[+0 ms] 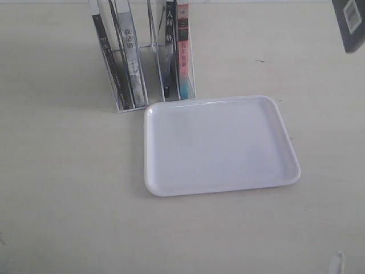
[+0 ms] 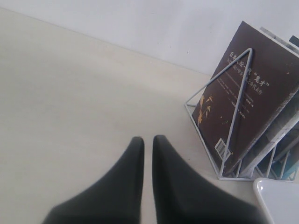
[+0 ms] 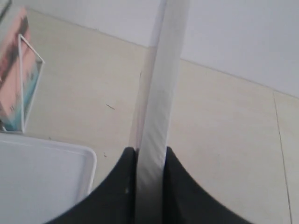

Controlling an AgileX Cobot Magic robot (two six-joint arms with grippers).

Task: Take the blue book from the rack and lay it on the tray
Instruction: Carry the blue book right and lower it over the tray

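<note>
The right gripper is clamped on the blue book, one black finger pressed against each cover. In the right wrist view the book shows edge-on as a pale strip of page edges, its long axis running straight out from between the fingers. In the exterior view only one dark corner of it shows, tilted, at the upper right edge of the picture. It is held above the table, out past the tray's right end and well apart from the rack.

The left gripper hangs over bare table near the rack's left end. Its two fingers are drawn together to a thin slit and hold nothing.

One white tray lies flat, long axis left to right, with its upper left corner just beside the rack's foot.

One white wire rack stands behind it with four books upright in it. On the left are a black-spined book and a grey-spined book. On the right are a second black-spined book and a pink-red-spined book.
</note>
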